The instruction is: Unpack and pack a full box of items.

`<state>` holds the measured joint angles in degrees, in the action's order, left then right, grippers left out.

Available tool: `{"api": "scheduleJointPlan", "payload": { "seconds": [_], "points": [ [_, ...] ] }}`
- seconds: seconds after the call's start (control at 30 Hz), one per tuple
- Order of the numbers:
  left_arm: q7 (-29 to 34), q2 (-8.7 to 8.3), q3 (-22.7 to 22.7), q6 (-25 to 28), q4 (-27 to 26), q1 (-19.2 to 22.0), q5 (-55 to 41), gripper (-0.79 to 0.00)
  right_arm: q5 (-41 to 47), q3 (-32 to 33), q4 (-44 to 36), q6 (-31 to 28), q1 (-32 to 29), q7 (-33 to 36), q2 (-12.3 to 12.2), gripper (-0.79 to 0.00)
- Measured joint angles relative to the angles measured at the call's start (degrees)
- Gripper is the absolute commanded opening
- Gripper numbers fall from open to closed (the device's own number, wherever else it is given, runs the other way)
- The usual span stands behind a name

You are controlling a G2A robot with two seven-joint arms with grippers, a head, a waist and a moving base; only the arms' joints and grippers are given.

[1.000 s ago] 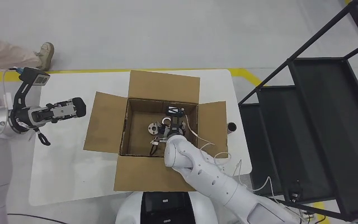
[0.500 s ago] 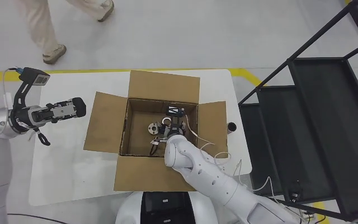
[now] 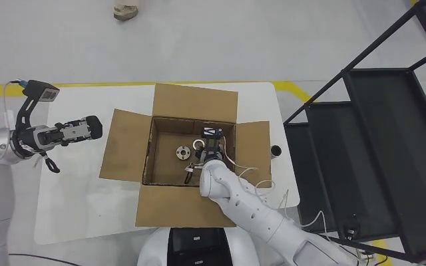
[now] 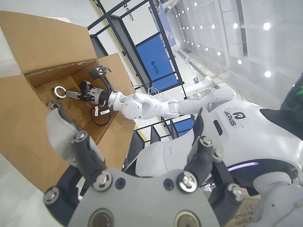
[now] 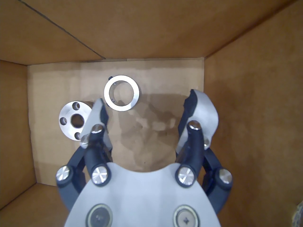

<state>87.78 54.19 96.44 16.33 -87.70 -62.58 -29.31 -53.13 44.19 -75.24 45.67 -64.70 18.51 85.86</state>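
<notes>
Brown cardboard makes up the box (image 3: 193,103), which stands open on the white worktop (image 3: 80,199), about midway between the left and right edges. All four flaps are folded outward, and the far flap reaches the worktop's far edge.

Two metal parts lie flat on the box floor, near its middle. One is a plain silver ring (image 5: 107,93). The other is a round flange (image 5: 68,113) with a centre bore and four smaller holes around it. They lie close together but apart, the ring nearer the right and far walls, the flange nearer the left wall.

The right gripper (image 5: 146,109) is down inside the box above the floor, its jaws spread wide and holding nothing. In the right wrist view one fingertip (image 5: 100,111) sits in front of the gap between the two parts and covers a bit of the flange's rim. The ring lies just past that fingertip, not between the two fingers. I cannot tell whether that finger touches the ring.

The left gripper (image 3: 95,124) is outside the box, over the left part of the worktop near the left flap. It points toward the box, and the left wrist view shows its jaws wide apart and empty.

A small dark round thing (image 3: 276,151) stands near the worktop's right edge, just beside the right flap.
</notes>
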Motion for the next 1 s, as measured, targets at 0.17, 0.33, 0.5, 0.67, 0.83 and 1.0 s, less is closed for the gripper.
{"api": "scheduleJointPlan", "payload": {
  "seconds": [0.17, 0.33, 0.5, 0.67, 0.83, 1.0],
  "points": [
    [0.0, 0.00, 0.0, 0.0, 0.0, 0.0, 0.0, 0.000, 0.8, -1.1, 2.8, 0.6, 1.2, -1.4, 1.4, -0.406],
    [0.0, 0.00, 0.0, 0.0, 0.0, 0.0, 0.0, 0.000, 2.2, -1.7, 5.7, 1.2, 2.6, -2.2, 2.8, -0.425],
    [0.0, 0.00, 0.0, 0.0, 0.0, 0.0, 0.0, 0.000, 4.5, -1.4, 8.3, 1.7, 3.9, -3.9, 4.2, -0.446],
    [0.0, 0.00, 0.0, 0.0, 0.0, 0.0, 0.0, 0.000, 6.5, -1.2, 10.8, 2.1, 4.7, -5.7, 5.4, -0.446],
    [0.0, 0.00, 0.0, 0.0, 0.0, 0.0, 0.0, 0.000, 8.1, -1.0, 13.0, 2.1, 5.2, -7.3, 6.5, -0.499],
    [0.0, 0.00, 0.0, 0.0, 0.0, 0.0, 0.0, 0.000, 9.0, -0.6, 14.7, 1.8, 5.4, -8.7, 7.4, -0.785]
  ]
}}
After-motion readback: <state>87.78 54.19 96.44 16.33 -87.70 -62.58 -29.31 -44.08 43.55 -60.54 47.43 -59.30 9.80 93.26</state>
